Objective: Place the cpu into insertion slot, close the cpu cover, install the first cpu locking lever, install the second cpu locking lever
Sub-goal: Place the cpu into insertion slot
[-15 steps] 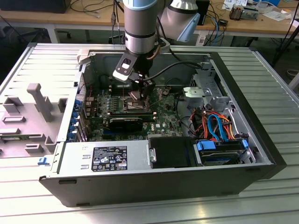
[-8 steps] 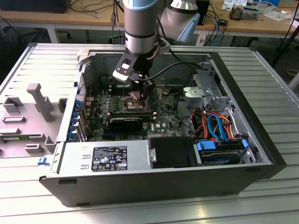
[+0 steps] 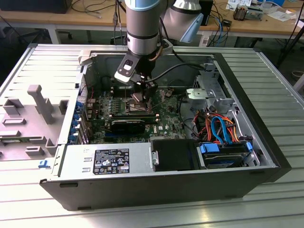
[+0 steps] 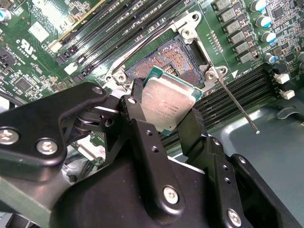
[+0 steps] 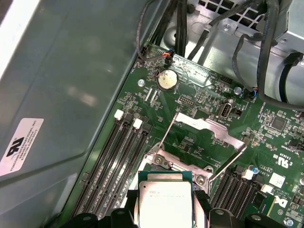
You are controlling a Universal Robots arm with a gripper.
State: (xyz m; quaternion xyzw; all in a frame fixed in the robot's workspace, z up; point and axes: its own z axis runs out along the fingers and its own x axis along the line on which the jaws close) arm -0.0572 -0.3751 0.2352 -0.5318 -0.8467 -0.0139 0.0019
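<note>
Gripper (image 4: 164, 110) is seen closed on the cpu (image 4: 167, 97), one black finger pressed against each of two opposite edges. The chip is carried clear of the board, not seated.

Key relation: the insertion slot (image 4: 173, 58) lies directly beyond and below the held chip. In the second wrist view the chip's far corner overlaps the socket's near side. The chip's edges are clearly turned from the socket frame, and the chip appears slightly tilted against the board.

The slot is uncovered. The cpu cover (image 5: 209, 125) is swung up and back from the socket, and a thin locking lever (image 4: 236, 105) stands released beside it.

Materials:
- cpu: flat square, dull brushed silver lid on a green substrate rim.
- Socket: dark frame, coppery fine-grained pin field, bright metal corner brackets with screws.
- Cover: thin silvery stamped frame with an open window.
- Lever: slender steel wire rod.
- Memory slots (image 4: 118, 28): long, black, ribbed, flanking the socket on the green motherboard (image 5: 190, 102).
</note>
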